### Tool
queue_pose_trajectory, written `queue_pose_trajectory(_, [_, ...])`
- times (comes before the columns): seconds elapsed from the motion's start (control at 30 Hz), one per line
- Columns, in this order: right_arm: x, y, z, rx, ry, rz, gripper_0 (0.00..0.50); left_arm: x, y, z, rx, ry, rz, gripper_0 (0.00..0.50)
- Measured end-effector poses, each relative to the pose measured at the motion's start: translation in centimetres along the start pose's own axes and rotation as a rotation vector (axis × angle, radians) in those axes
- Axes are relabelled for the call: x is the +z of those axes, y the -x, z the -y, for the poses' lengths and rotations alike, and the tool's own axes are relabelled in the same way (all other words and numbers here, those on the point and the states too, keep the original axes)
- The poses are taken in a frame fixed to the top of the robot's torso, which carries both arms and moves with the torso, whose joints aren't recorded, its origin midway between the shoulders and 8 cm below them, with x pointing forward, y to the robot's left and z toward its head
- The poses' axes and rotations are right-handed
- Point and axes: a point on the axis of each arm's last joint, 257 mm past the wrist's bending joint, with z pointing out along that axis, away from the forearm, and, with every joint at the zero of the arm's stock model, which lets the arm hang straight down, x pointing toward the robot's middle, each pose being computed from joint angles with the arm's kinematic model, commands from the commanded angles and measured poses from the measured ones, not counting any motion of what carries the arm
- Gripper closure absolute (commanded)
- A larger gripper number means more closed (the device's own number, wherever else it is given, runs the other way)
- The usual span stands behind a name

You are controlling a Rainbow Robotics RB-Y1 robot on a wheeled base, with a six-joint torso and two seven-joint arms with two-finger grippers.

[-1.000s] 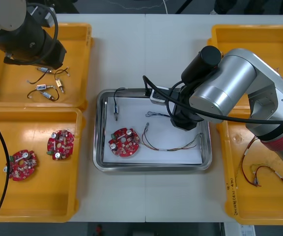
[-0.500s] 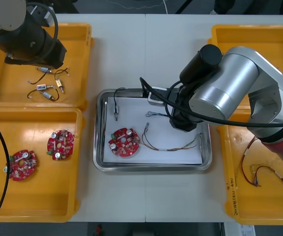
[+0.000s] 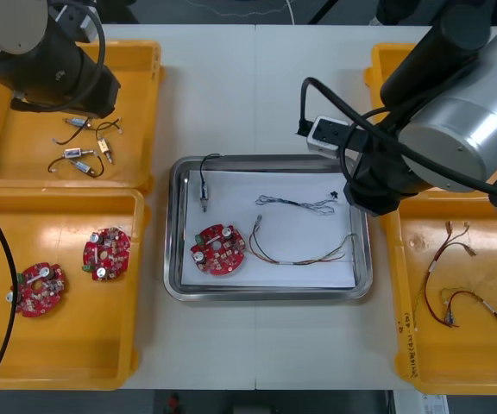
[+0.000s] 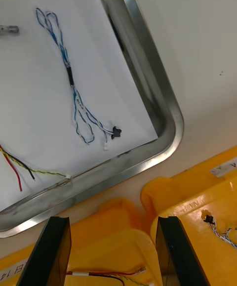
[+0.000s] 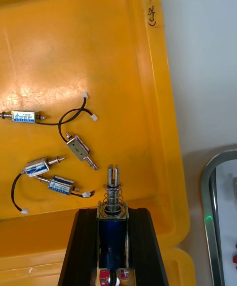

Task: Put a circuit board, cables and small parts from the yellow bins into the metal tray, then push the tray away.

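— Where do we find the left gripper (image 5: 112,212)?

— We find it above the far left bin (image 3: 136,103), at the far left corner of the desk (image 3: 257,95). Its jaws are closed on a small blue part (image 5: 112,189), and the spring end of this part stands out past the fingertips. Below it, four loose metal parts (image 5: 79,147) with black wires lie on the floor of the bin.

— And the right gripper (image 4: 113,246)?

— We see it over the rims where the far right bin (image 3: 386,60) and the near right bin (image 3: 417,345) meet, just beside the far right corner of the metal tray (image 3: 266,293). Its jaws stand wide apart and nothing is between them.

— Where is the tray, and what does it carry?

— It sits in the middle of the desk, between the bins, and it is white inside. A red circuit board (image 3: 218,250) lies close to its near left corner. A small part with a black cable (image 3: 204,194) lies by the far left corner. The blue and white cable (image 3: 296,203) runs along the far edge, toward the far right corner. The red and yellow cable (image 3: 305,256) lies in the right half, closer to the near edge.

— What do we see in the near bins?

— Two more boards (image 3: 106,253) lie in the near left bin (image 3: 59,362), and loose red and yellow cables (image 3: 456,302) lie in the near right bin.
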Motion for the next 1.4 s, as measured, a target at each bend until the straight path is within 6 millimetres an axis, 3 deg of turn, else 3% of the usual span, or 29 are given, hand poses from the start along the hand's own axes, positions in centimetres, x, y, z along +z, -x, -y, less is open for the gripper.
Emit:
queue_pose_trajectory(0.27, [-1.8, -3.0, 3.4, 0.215, -0.042, 0.054, 0.000, 0.1, -0.3, 3.5, -0.133, -0.016, 0.007, 0.500])
queue_pose_trajectory(0.43, [-2.3, -5.5, 4.1, 0.324, -0.061, 0.058, 0.000, 0.6, -1.1, 6.2, -0.171, -0.028, -0.008, 0.499])
queue_pose_trajectory(0.73, [-2.9, -9.3, 3.4, 0.548, -0.084, 0.045, 0.000, 2.1, -2.4, 10.9, -0.084, -0.031, -0.017, 0.500])
queue_pose_trajectory(0.9, [-2.9, -11.4, 2.7, 0.677, -0.079, 0.034, 0.000, 2.9, -3.2, 13.2, -0.140, -0.034, -0.015, 0.498])
queue_pose_trajectory(1.07, [-2.6, -13.7, 1.8, 0.767, -0.075, 0.005, 0.000, 3.3, -3.8, 15.0, -0.248, -0.047, -0.016, 0.498])
queue_pose_trajectory(1.4, [-2.4, -18.2, -0.2, 0.865, -0.030, -0.044, 0.000, 5.0, -5.0, 17.5, -0.181, -0.052, -0.009, 0.499])
